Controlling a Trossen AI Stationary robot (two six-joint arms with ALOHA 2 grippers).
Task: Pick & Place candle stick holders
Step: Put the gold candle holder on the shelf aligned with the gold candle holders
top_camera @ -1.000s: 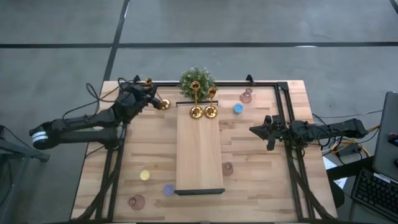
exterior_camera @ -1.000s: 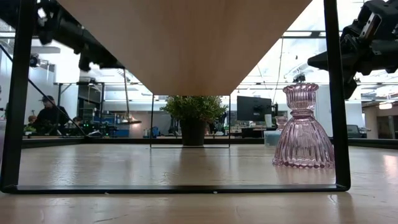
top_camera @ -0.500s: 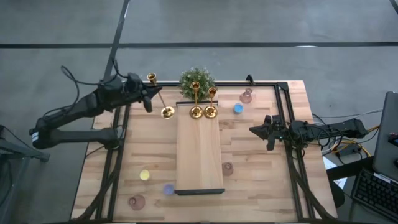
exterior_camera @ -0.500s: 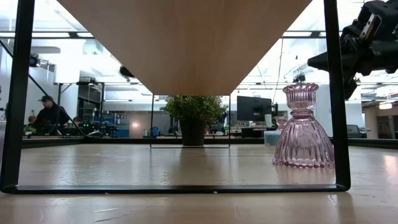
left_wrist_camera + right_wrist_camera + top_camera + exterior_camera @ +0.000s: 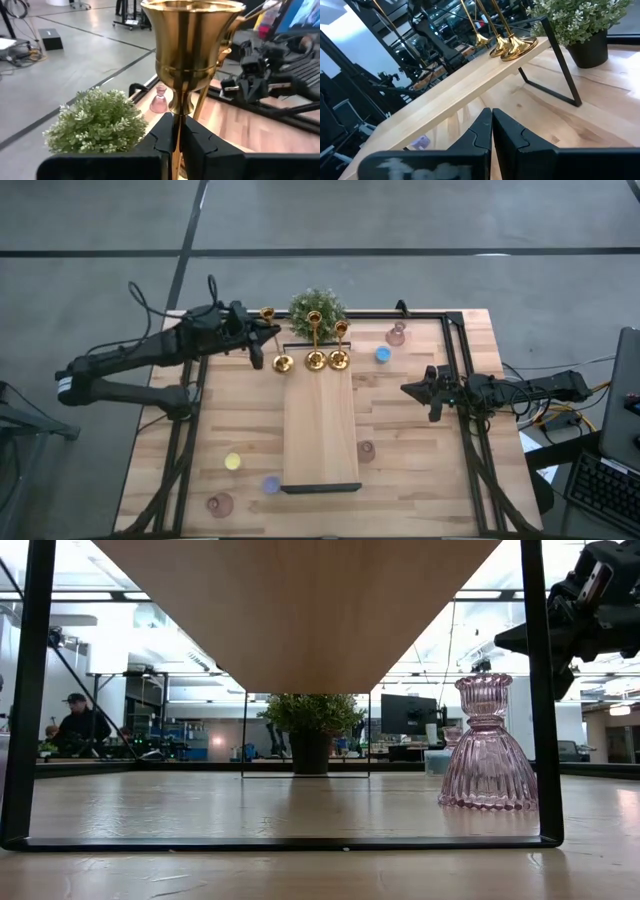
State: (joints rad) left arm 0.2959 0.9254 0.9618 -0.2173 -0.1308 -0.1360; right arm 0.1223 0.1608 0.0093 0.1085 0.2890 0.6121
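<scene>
My left gripper is shut on a shiny gold candle stick holder at the far left corner of the raised wooden board. Two more gold holders stand by their round bases on the board's far end. Pink glass holders stand on the table at the far right, right of the board and at the near left. The blue one, yellow one and purple one also sit on the table. My right gripper is shut and empty, right of the board. My left gripper pinches the gold holder's slim stem, below the cup, between its two fingers. The fingers come level from the table's left, across the stem. The holder stands nearly upright. Its round base hangs beside the board's far left corner, clear of the table.
A bushy green plant in a dark pot stands just behind the board's far end, close to the gold holders. A black frame runs along the table's far and right sides. People sit in the room beyond.
My left gripper has carried the gold holder from the table's far left corner toward the right, up to the board's far left corner. The holder has stayed roughly upright in the hold. My right arm has kept still.
</scene>
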